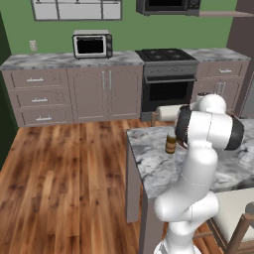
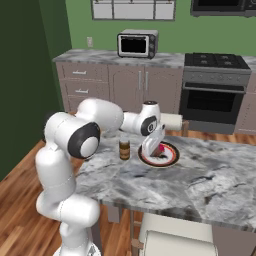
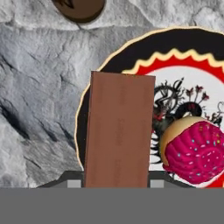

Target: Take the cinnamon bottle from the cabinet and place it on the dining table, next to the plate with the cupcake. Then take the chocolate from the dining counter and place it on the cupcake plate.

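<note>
Left base view: the white arm rises at the lower right and bends over the marble-topped counter (image 1: pixel 149 163), hiding its own hand. On the counter's far left part stands the cinnamon bottle (image 1: pixel 170 143), a small brown jar, upright, with a pale label band. Behind it, the cream padded back of a chair stands at the counter's far edge. Taupe drawer units, a toaster oven (image 1: pixel 92 44) and a black stove (image 1: pixel 167 74) line the far green wall.

Right base view: the arm reaches from the left toward the middle of the counter. The fingers (image 2: pixel 159 145) point down over a round plate (image 2: pixel 169 161) with a dark rim and red ring. A pink cupcake (image 2: pixel 162 148) sits on the plate, partly hidden behind the hand. The cinnamon bottle stands upright just left of the plate, apart from it.

Hand view: the fingers are closed tight on the chocolate (image 3: pixel 118 135), a flat, plain brown rectangular bar. Its long axis runs straight out from the fingers, up the picture, and its far end reaches the plate's dark rim. The bar hangs over the left part of the plate; whether it touches the plate cannot be told. To its right sits the cupcake, golden cake under pink frosting with coloured sprinkles. The bottle's brown lid shows at the top edge, against the marble.
</note>
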Controlling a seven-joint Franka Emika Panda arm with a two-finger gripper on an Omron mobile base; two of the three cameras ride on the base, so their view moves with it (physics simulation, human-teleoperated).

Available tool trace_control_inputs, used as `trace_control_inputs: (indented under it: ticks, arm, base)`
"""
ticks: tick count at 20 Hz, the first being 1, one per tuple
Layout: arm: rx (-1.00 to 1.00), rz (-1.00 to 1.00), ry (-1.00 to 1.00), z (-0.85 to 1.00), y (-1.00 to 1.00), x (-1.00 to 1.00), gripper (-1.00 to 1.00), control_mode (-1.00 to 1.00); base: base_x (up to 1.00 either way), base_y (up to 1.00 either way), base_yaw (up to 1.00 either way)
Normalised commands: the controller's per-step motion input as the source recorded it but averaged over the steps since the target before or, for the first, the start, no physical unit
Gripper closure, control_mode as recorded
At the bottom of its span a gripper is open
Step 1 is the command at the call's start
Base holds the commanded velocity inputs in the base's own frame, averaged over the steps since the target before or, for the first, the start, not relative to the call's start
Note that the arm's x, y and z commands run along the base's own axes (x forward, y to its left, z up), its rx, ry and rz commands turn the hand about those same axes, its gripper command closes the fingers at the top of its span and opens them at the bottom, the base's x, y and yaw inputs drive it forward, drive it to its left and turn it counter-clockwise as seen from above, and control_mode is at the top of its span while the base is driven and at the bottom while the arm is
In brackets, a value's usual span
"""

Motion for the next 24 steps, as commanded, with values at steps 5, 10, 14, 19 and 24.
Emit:
trace_control_inputs:
  ticks: [5,10,14,19,24]
  arm:
    - [0.01,0.0,0.0,-0.24,-0.1,0.32,1.0,-1.0]
    - [0.0,0.0,0.0,-0.34,0.0,0.04,1.0,-1.0]
    - [0.0,0.0,0.0,-0.3,0.0,0.0,1.0,-1.0]
    - [0.0,0.0,0.0,-0.12,0.01,-0.16,-1.0,-1.0]
    - [0.0,0.0,-0.06,0.0,0.09,-0.27,-1.0,-1.0]
  base:
    - [0.0,0.0,0.0]
    - [0.0,0.0,0.0]
    - [0.0,0.0,0.0]
    - [0.0,0.0,0.0]
    - [0.0,0.0,0.0]
